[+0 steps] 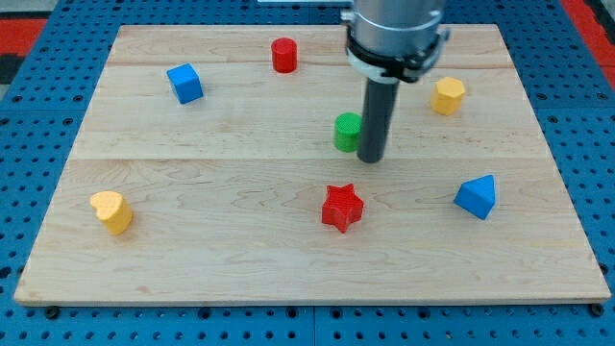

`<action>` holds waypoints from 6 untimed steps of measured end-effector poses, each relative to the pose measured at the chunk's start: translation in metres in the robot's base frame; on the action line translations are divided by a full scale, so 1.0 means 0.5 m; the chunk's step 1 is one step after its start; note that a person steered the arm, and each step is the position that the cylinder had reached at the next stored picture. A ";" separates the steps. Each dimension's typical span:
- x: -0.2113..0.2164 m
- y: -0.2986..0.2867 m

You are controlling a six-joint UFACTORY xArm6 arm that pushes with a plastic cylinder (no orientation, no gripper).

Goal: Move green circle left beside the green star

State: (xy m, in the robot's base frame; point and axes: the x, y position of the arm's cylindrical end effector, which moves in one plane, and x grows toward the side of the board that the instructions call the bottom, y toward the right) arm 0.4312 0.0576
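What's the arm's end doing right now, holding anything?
My tip: a bare rod, holding nothing, down on the board at the right edge of the green circle, apparently touching it.

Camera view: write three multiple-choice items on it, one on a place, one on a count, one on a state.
1. My tip is where relative to the green circle? A) at its left B) just at its right C) far below it
2. How many red blocks? A) one B) two C) three
3. The green circle is: A) flat on the board B) stacked on another block C) off the board

Answers: B, the rod stands at the circle's right edge; B, a red cylinder and a red star; A, it rests alone on the wood.
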 end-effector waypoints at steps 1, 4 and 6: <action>-0.050 -0.086; -0.285 -0.088; -0.303 -0.088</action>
